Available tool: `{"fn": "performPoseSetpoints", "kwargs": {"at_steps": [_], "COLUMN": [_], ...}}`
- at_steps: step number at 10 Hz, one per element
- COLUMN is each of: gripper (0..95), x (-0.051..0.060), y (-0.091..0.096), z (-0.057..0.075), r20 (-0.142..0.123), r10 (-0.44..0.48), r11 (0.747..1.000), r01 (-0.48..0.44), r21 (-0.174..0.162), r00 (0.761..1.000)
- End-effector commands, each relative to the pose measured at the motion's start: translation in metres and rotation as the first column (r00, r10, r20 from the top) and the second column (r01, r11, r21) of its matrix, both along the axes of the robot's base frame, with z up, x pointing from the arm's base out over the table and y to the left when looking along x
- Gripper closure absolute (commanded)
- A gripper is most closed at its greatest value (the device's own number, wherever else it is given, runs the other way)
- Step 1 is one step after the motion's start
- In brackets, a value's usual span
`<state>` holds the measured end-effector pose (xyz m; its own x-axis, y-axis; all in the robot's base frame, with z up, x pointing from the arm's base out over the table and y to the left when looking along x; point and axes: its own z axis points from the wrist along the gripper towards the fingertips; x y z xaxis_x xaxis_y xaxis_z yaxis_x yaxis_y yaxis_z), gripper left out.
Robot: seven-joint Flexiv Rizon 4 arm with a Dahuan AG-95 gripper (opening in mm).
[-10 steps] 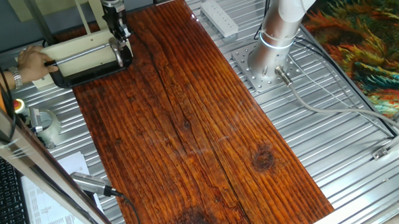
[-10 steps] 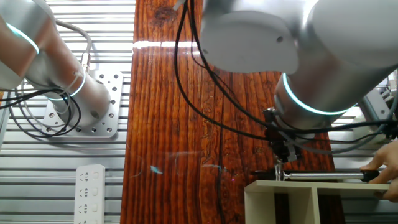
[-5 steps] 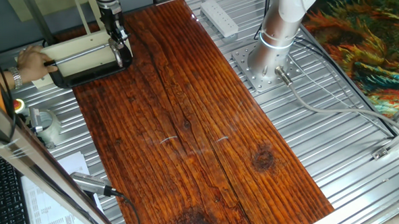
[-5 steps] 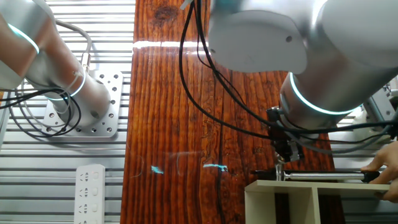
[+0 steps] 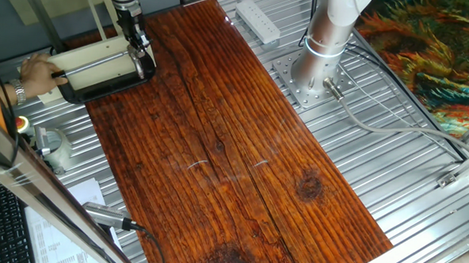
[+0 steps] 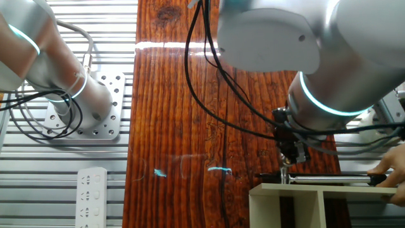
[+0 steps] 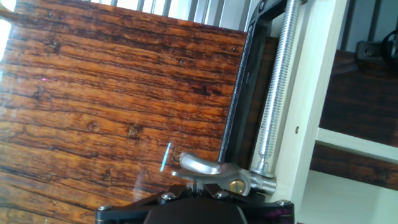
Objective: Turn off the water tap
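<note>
The bench (image 5: 242, 148) carries a pale frame (image 5: 95, 66) at its far corner, with a black C-clamp (image 7: 239, 106) fixed to it and a person's hand (image 5: 37, 71) steadying the frame's other end. The tap (image 7: 214, 171) sits at the foot of the clamp's screw (image 7: 277, 87): a small bright metal lever with a brass centre, right under the pincer (image 5: 141, 46).

It looks rigid, smooth and probably slick, so I judge it light to turn but easy to slip off. The curved lever arm, out from the pivot, seems the best place to push or grip.

The hand view cuts off the fingers, and both fixed views show them too small, so I cannot tell whether the closed pincer is touching the lever.
</note>
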<state>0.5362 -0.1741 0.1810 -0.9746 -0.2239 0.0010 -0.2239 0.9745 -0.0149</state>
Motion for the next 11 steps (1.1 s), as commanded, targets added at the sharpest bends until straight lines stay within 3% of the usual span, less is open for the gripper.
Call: {"fn": "performPoseSetpoints", "kwargs": {"at_steps": [1, 4, 6, 8, 11], "gripper": [95.0, 95.0, 95.0, 95.0, 95.0], "x": [0.0006, 0.0018, 0.0052, 0.0094, 0.0063], "y": [-0.0010, -0.0006, -0.0011, -0.0007, 0.0007], "z": [-0.0014, -0.0027, -0.0040, -0.0044, -0.0015], "r20": [0.021, 0.019, 0.033, 0.009, 0.011], "r10": [0.002, -0.008, -0.017, -0.037, -0.029], "r11": [1.000, 1.000, 1.000, 0.999, 1.000], "r01": [-0.002, 0.008, 0.017, 0.037, 0.029], "r21": [0.001, 0.001, 0.002, 0.007, 0.007], "r00": [1.000, 1.000, 0.999, 0.999, 1.000]}}
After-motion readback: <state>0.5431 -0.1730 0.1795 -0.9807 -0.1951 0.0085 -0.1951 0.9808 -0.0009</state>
